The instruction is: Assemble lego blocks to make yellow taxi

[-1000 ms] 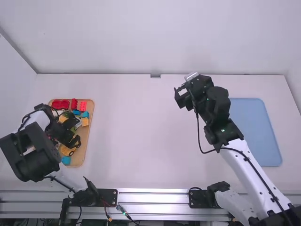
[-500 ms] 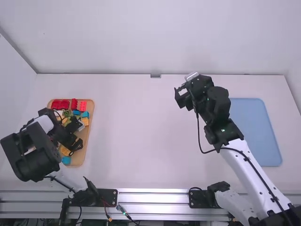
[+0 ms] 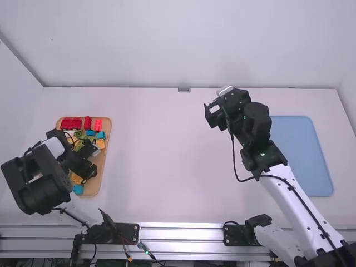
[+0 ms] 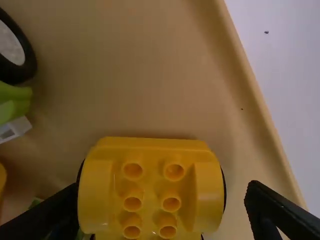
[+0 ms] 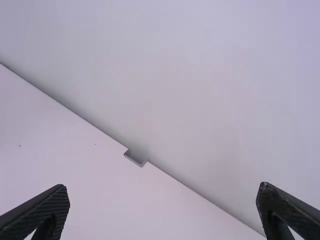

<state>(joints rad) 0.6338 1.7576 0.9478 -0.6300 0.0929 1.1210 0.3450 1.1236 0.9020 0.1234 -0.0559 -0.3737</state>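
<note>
White walls (image 3: 167, 44) stand around the white bench (image 3: 161, 161). Farthest left, the left arm reaches over the wooden tray (image 3: 109, 127), hiding part of its near side and some pieces. The left pincer (image 3: 93, 159) is in the tray's nearer half; its wrist view shows its fingers apart, straddling a yellow block (image 4: 152, 187) with tube-like studs, one finger clear of it. Dark curved edges peek from under that block, too covered to make out. A wheel (image 4: 11, 50) and a green piece (image 4: 14, 102) are cut off by that view's edge. Red blocks (image 3: 70, 123) lie at the tray's far end, a blue block (image 3: 78, 189) at the near end. Next comes a small grey bracket (image 3: 184, 89) at the bench's back edge. Farther right, the right pincer (image 3: 210, 114) is above the bench, spread wide with nothing between its fingers. Beyond it lies a pale blue mat (image 3: 308, 156), partly hidden by the right arm, whose base is cut off.
</note>
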